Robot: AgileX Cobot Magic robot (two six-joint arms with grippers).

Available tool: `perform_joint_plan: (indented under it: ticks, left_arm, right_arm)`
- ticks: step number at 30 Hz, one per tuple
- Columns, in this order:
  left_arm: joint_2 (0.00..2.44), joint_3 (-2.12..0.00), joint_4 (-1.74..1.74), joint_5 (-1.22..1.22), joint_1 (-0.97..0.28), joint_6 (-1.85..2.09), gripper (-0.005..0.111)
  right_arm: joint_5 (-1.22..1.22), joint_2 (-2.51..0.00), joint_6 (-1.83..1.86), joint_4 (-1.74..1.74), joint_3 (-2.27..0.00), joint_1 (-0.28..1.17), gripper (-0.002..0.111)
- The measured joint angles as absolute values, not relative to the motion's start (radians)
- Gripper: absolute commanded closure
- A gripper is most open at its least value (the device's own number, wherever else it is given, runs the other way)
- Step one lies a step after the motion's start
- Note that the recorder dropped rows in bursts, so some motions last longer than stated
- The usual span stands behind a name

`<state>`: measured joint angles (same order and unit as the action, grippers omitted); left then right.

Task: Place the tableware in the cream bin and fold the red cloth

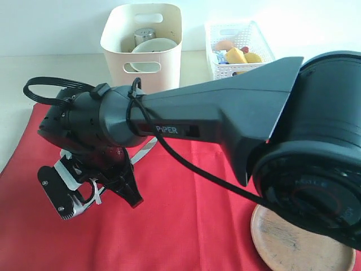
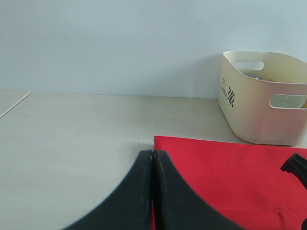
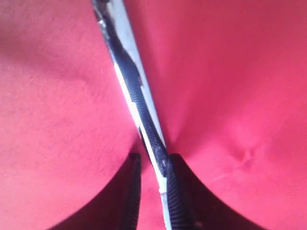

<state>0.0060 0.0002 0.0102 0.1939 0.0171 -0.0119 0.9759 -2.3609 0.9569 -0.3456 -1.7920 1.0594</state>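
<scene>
At the back of the pale wooden table (image 2: 72, 143) before me, a white lattice basket (image 1: 224, 69) holds yellow food pieces (image 1: 237, 56), a plain light wall (image 2: 120, 43) behind.

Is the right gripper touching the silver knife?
Cannot tell. Right wrist view: the right gripper straddles the silver knife; red cloth shows beside one jaw, the other overlaps the knife, contact unclear.

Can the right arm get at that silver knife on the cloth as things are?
Probably yes: the silver knife lies bare on the red cloth, right between the right arm's fingers, with nothing over it.
</scene>
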Motion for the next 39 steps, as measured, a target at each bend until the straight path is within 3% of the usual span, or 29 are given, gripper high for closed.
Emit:
perform_joint_plan:
  ticks: [5, 9, 25, 33, 39]
  left_arm:
    - [0.006, 0.0, 0.01, 0.194, 0.017, -0.012, 0.104]
    - [0.006, 0.0, 0.01, 0.194, 0.017, -0.012, 0.104]
    - [0.006, 0.0, 0.01, 0.194, 0.017, -0.012, 0.104]
    - [0.006, 0.0, 0.01, 0.194, 0.017, -0.012, 0.104]
    - [0.006, 0.0, 0.01, 0.194, 0.017, -0.012, 0.104]
  right_arm:
    - [0.983, -2.367, 0.957, -0.346, -1.799, 1.059, 0.09]
    - [1.001, -2.367, 1.002, -0.339, -1.801, 1.059, 0.109]
    - [1.057, -2.359, 1.067, -0.305, -1.807, 1.059, 0.108]
    - [0.991, -2.359, 0.894, -0.347, -1.807, 1.059, 0.108]
    - [1.015, -2.328, 1.011, -0.242, -1.807, 1.048, 0.108]
